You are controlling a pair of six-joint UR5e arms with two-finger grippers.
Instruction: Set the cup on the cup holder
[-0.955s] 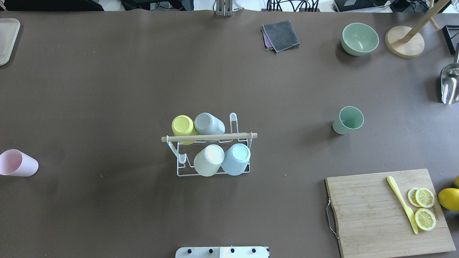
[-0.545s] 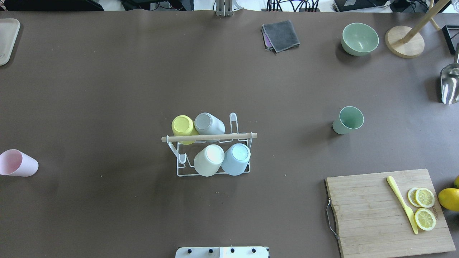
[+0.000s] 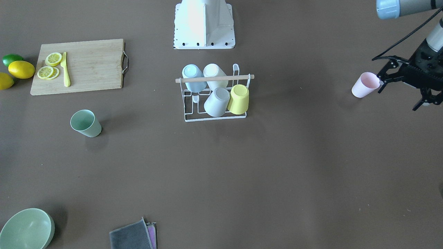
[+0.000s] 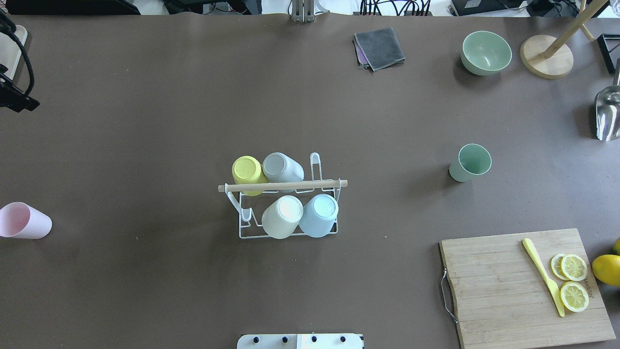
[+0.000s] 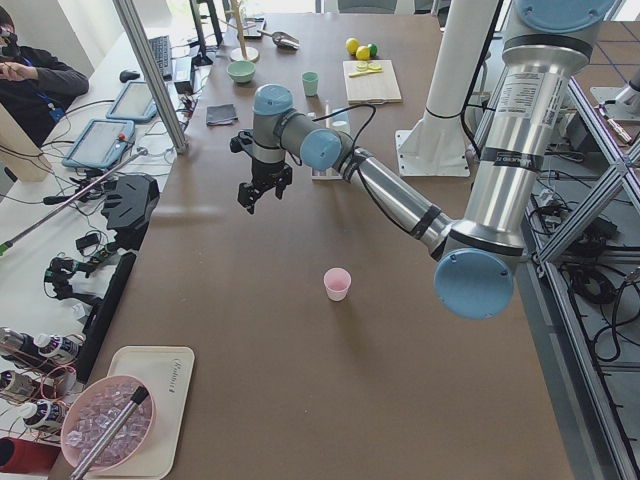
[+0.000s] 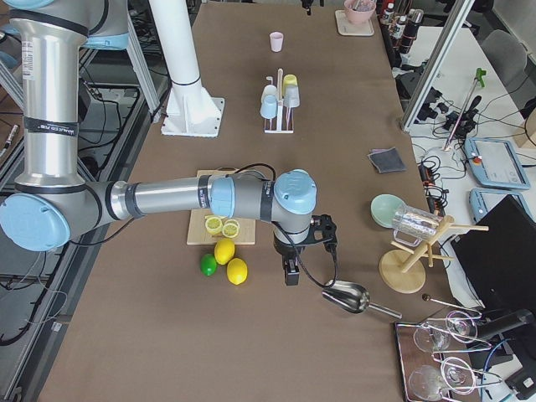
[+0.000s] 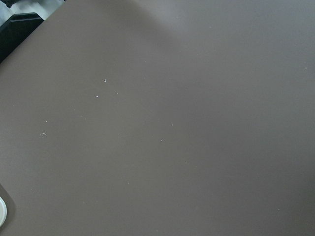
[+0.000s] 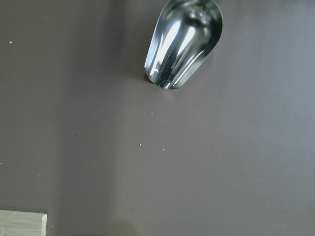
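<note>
Brown table, side desk (two tablets), aluminium post

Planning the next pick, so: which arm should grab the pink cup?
Left. The left gripper hovers open at the pink cup's end of the table; the right gripper is at the opposite end, by the metal scoop.

Pink cup upright, mouth up, well apart from white wire cup holder.
</note>
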